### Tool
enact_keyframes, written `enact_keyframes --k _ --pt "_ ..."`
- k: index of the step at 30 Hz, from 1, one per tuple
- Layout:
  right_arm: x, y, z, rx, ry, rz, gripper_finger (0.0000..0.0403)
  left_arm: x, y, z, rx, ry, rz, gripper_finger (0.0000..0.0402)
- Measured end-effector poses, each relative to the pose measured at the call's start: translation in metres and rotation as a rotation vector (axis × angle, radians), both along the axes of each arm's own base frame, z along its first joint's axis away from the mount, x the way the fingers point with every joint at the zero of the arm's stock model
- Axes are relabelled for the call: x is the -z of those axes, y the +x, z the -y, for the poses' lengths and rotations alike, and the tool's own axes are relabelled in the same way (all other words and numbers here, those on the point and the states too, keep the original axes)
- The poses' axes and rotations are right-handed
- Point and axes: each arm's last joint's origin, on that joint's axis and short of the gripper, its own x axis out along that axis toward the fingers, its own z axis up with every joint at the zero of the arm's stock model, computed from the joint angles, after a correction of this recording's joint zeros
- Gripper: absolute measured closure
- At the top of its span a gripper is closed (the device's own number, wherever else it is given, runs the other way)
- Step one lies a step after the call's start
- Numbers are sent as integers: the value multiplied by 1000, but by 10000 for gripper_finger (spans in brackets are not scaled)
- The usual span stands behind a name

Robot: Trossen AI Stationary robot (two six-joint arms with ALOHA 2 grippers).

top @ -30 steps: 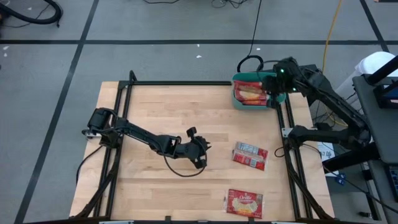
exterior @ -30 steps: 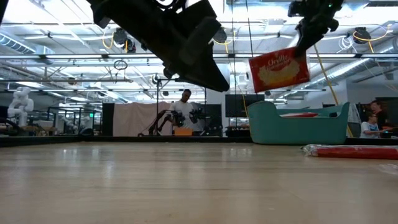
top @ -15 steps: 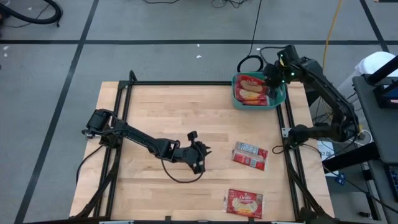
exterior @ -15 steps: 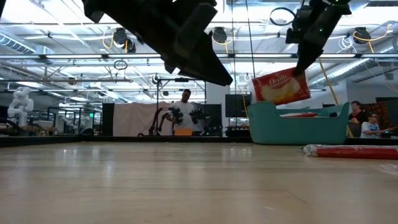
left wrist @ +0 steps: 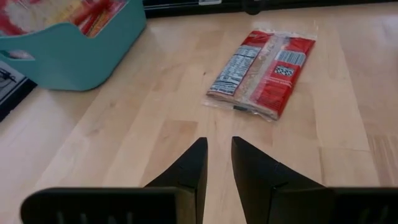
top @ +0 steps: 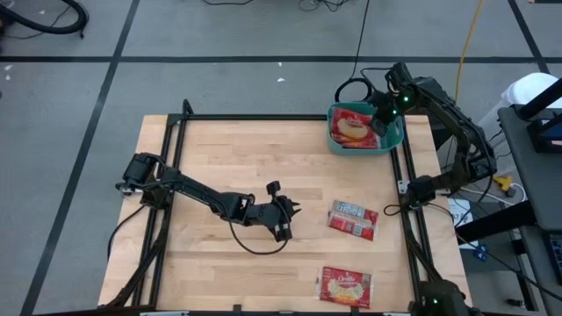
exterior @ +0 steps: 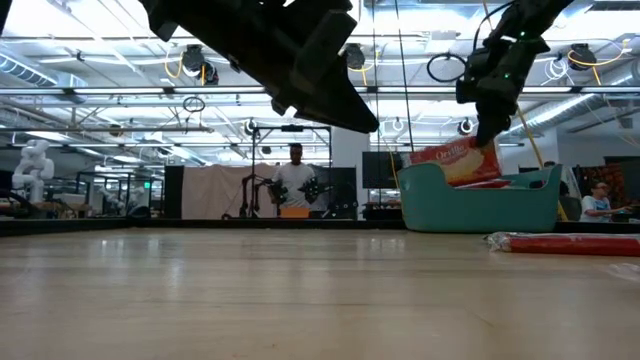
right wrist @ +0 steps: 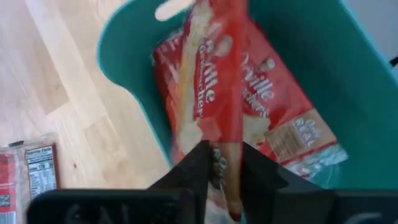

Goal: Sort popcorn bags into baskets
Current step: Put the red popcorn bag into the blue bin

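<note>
The teal basket (top: 392,140) stands at the table's far right corner and holds red popcorn bags (right wrist: 280,124). My right gripper (top: 379,114) is above it, opening around another popcorn bag (exterior: 455,163) that is tilted over the basket's rim (exterior: 480,205). My left gripper (top: 292,213) hovers mid-table, its fingers (left wrist: 193,168) slightly apart and empty. It points at a bag lying flat, label side up (left wrist: 264,74). A third bag, picture side up (top: 345,287), lies near the front edge. My right gripper is opening around the popcorn bag's upper edge (right wrist: 227,146) with its two fingers, which come from above and slant down. The bag hangs tilted below them. Its lower part is inside the basket, behind the wall. I cannot tell whether it rests on the bags there.
The dark table frame's rail (top: 399,189) runs along the right edge beside the basket. Cables (top: 351,88) lie on the floor behind the table. People stand far back in the room (exterior: 295,175). Bare wood lies left of my left gripper.
My right gripper has swung a little toward the table's left, over the basket, and has come down and rolled. The bag it carries has sunk from above the rim to partly inside the basket and now tilts flatter.
</note>
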Motion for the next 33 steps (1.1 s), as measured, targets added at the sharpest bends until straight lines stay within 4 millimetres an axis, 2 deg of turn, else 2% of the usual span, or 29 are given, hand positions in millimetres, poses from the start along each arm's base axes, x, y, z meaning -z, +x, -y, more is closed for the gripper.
enact_keyframes --k 4,9,14,17,20,24,27,30,33 --pt "2 0 5 64 -20 -53 305 0 0 0 4 6 3 325" --pt "1 3 12 190 -141 -169 263 0 1 -1 7 10 1 325" --pt "-3 13 3 207 -101 -114 243 0 1 -1 11 18 -2 325" --pt "-2 22 -23 132 2 -14 242 0 0 -1 11 17 -2 325" --pt "5 30 -62 54 40 64 246 0 0 -1 11 18 -3 325" --pt "27 35 -119 0 13 22 249 0 1 -3 8 22 -4 325" --pt "40 36 -151 -78 9 100 250 0 2 -6 7 35 -6 325" --pt "54 39 -169 -95 -51 139 255 -1 3 -10 0 39 -4 325" --pt "72 45 -173 -75 -134 93 272 -1 4 -15 -7 35 -4 325"
